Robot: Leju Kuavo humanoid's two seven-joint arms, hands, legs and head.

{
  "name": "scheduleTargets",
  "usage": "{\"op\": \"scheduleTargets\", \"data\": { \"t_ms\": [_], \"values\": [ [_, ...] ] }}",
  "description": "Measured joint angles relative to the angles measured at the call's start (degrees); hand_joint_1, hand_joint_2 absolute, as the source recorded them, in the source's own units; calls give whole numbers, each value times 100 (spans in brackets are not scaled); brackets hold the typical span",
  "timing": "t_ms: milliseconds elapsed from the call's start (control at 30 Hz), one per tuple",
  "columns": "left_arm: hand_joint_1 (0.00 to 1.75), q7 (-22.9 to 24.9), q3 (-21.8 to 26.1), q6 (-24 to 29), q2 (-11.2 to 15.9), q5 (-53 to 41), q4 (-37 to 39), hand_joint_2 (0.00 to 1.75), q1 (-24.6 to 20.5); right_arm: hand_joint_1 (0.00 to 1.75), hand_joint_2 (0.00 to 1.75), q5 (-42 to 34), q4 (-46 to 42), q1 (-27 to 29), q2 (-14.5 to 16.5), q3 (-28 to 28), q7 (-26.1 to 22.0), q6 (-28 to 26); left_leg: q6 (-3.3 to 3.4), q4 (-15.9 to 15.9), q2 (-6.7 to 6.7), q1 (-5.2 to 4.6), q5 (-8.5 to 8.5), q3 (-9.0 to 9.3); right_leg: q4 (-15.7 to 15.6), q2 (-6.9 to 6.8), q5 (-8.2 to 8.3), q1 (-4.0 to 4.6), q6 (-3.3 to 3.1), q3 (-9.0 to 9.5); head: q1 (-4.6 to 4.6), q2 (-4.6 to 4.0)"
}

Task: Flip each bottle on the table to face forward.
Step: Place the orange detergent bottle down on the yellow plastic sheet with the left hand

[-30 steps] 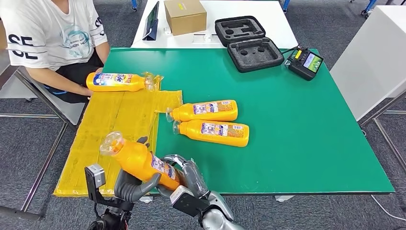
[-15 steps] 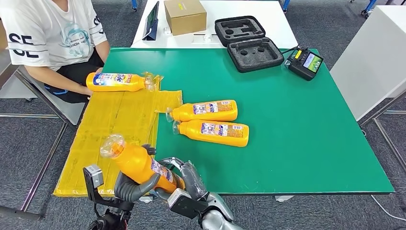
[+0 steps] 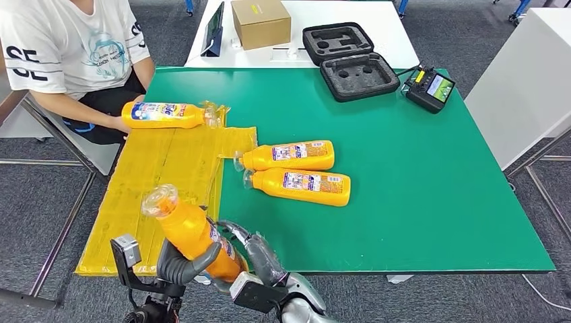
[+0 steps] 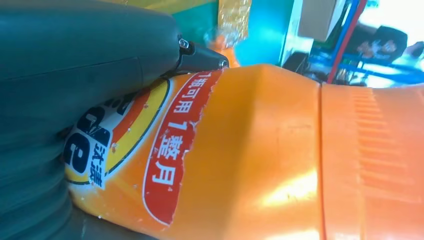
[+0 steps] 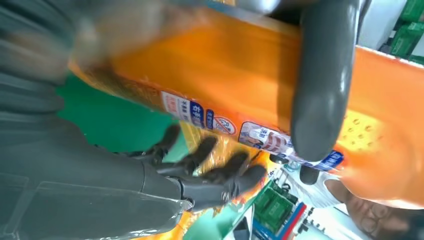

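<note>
On green table [image 3: 417, 188], 2 bottles [image 3: 296, 169], yellow sheet [image 3: 161, 175]

bright even light; wrist views blurred, glare on plastic.

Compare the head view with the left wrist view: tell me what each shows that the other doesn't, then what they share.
Head view alone: two orange bottles lying side by side, a person's hand on a fourth bottle at the yellow sheet, the black foam case, and the right hand.

Left wrist view alone: the held bottle's red label strip with its torn edge, close up.

Both: the green table and the held bottle gripped by the left hand.
</note>
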Motion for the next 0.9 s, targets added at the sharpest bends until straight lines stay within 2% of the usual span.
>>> {"op": "scheduleTargets", "data": {
  "t_ms": [133, 333, 467, 700, 900],
  "values": [
    [175, -67, 51, 298, -1, -222, -102, 175, 27, 0, 0, -74, -205, 7, 0, 21, 0, -236, 0, 0, 0, 0, 0, 0, 0, 0, 0, 0, 0, -1, 0, 0],
    [175, -81, 80, 382, -2, -295, -198, 175, 38, 0, 0, -101, -459, 13, 0, 58, 0, -314, 0, 0, 0, 0, 0, 1, 0, 0, 0, 0, 0, -1, 0, 0],
    [175, -145, 109, 563, -4, -460, -202, 175, 30, 0, 0, -343, -921, 124, -58, 129, 0, -630, 0, 0, 0, 0, 0, 1, 0, 0, 0, 0, 0, -1, -1, 0],
    [175, -416, 283, 1349, 42, -1134, -167, 175, -131, 0, 0, -467, -2230, 458, -277, 240, -7, -962, 0, 0, 0, 0, 0, 1, 0, 0, 0, 0, 0, -1, 1, 0],
    [175, -581, 507, 2047, 162, -2167, 102, 175, -455, 0, 0, -529, -2760, 543, -410, 418, -7, -1199, -1, 0, 0, 2, 2, 3, 0, 0, 1, 1, -1, 0, 0, 0]
  ]
}}
